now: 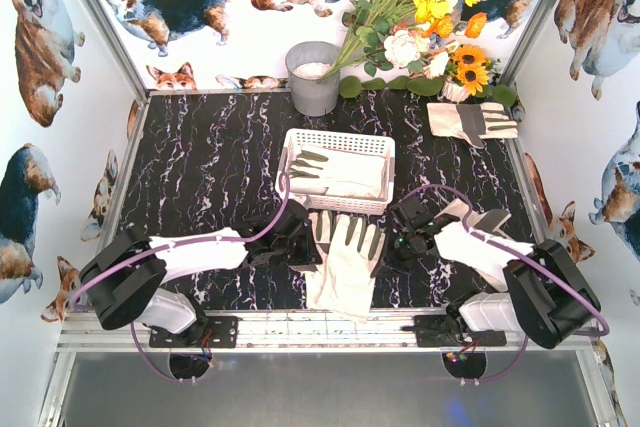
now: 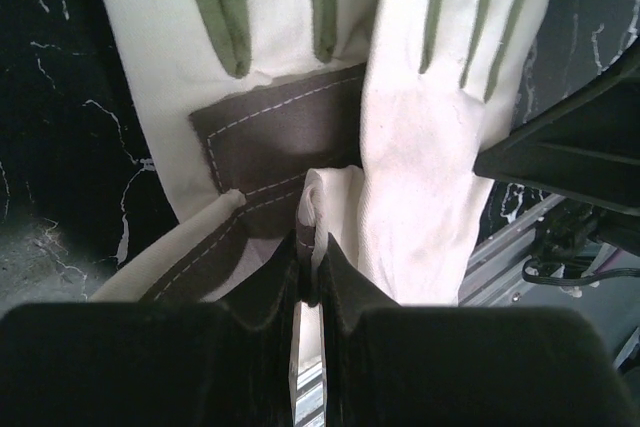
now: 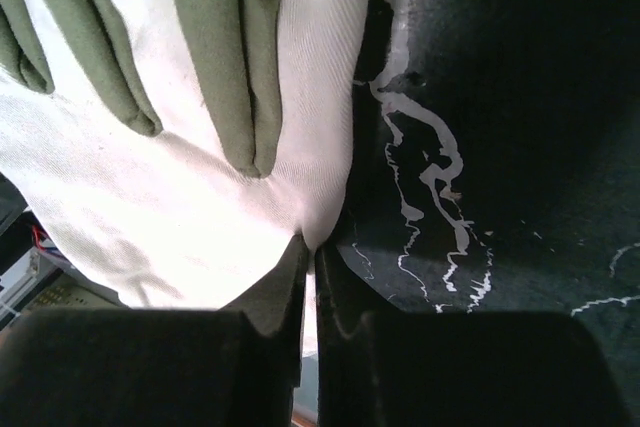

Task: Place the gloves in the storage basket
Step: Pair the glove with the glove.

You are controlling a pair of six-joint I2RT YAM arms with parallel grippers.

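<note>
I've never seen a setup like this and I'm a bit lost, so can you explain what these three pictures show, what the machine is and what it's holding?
This is a robot with two arms bolted at the near edge of a black marbled table. The wide picture looks down from above and behind the arms. The two close-ups come from a camera on each wrist. Each arm ends in a two-finger tool. The left tool and the right tool are both shut, each pinching the cream-white fabric gloves with dark patches that lie between the arms. Beyond them stands a white plastic slotted basket with more gloves already inside. At the far right lies another glove, and at the back stand a grey metal bucket and yellow and white flowers.
</note>
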